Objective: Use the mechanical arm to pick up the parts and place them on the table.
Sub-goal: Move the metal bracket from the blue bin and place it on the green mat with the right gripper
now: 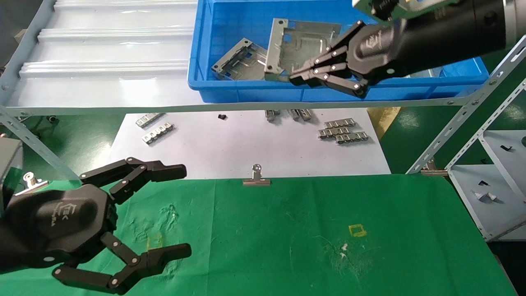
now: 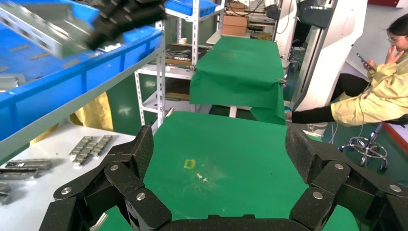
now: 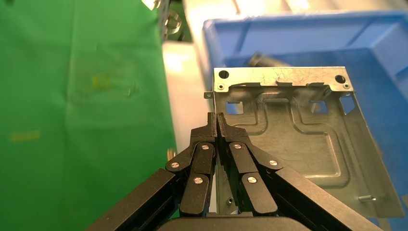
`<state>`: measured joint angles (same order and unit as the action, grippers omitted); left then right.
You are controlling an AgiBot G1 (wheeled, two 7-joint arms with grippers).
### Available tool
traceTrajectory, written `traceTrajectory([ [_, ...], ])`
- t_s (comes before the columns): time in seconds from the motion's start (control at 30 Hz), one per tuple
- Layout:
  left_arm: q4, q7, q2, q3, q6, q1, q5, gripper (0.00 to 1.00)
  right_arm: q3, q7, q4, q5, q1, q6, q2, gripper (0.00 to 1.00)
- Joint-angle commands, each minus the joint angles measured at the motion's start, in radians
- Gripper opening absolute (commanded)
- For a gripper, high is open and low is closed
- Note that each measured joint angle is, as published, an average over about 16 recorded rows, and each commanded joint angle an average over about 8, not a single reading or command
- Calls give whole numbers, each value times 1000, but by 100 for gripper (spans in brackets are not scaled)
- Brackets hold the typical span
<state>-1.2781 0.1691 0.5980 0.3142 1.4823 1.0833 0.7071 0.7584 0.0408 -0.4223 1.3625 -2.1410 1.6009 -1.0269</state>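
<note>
Up on the shelf, the right gripper (image 1: 302,76) reaches into the blue bin (image 1: 246,88) with its black link fingers pinched together on the edge of a grey sheet-metal bracket (image 1: 294,45). The right wrist view shows the fingertips meeting on the bracket's flange (image 3: 216,122), the stamped plate with its corner holes and cutouts spreading out beyond them. The bracket stands tilted in the bin; whether its lower edge is clear of the bin floor is hard to judge from here. A second bracket (image 1: 238,61) lies just beside it in the bin, toward the robot's left.

The left gripper (image 1: 168,211) hovers low over the near left part of the green cloth table (image 1: 308,246), fingers spread wide with nothing between them.

Below the shelf, on a white paper sheet (image 1: 246,144), lie several small ridged metal strips (image 1: 343,130). A binder clip (image 1: 257,177) grips the cloth's far edge.
</note>
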Motion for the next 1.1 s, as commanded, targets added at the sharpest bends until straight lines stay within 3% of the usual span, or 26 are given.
traceTrajectory([
  [0.03,0,0,0,0,0,0,0,100,34,10,-50,-8,9,17,19,0],
  [0.27,0,0,0,0,0,0,0,100,245,-123,-519,-299,66,3,294,0],
  [0.47,0,0,0,1,0,0,0,100,361,-166,-666,-376,96,-17,403,0],
  [0.77,0,0,0,1,0,0,-1,100,480,-72,-537,-288,269,-101,384,0],
  [1.1,0,-1,0,1,-1,0,-1,100,551,140,-204,-172,375,-149,233,0],
])
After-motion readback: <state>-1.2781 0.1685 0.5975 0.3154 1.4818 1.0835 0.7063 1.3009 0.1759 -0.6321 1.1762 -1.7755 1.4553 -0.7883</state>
